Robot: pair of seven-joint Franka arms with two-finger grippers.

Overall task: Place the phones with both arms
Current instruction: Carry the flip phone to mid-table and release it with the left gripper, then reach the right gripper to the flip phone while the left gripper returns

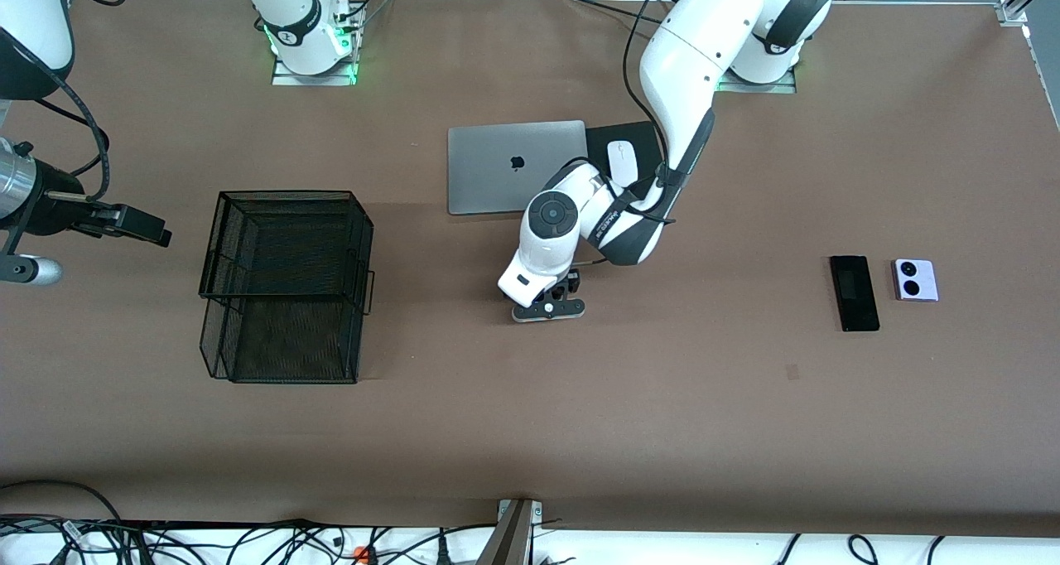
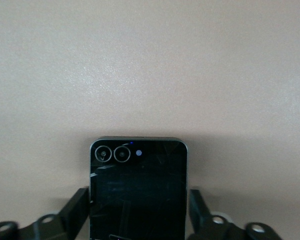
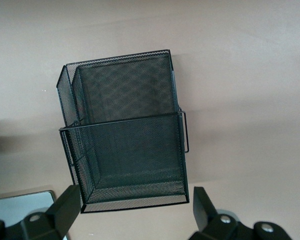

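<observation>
Left gripper point(image 1: 548, 306) was down at the table point(image 1: 662, 399) near its middle, just nearer the front camera than the silver laptop point(image 1: 505, 176). In the left wrist view the black flip phone point(image 2: 136, 187) lay flat between the fingers point(image 2: 75, 210), both fingers standing slightly off its sides with a small gap each, so the jaws were spread and not pinching it; the phone rested on the table surface. The long slim black slab point(image 1: 854, 292) and the pale lilac phone point(image 1: 915, 280) lay side by side, close but apart, toward the left arm's end of the table, the lilac one closer to that end's edge. The white mouse point(image 1: 622, 161) sat on a black pad point(image 1: 629, 138) beside the laptop, partly covered by the left arm. Right gripper point(image 1: 157, 234) waited in the air at the right arm's end of the table, beside the black mesh basket point(image 1: 286, 287); in the right wrist view its fingers point(image 3: 70, 207) were spread wide with nothing between them, looking down into the basket, which stood empty-walled on the table between that edge and the laptop.
</observation>
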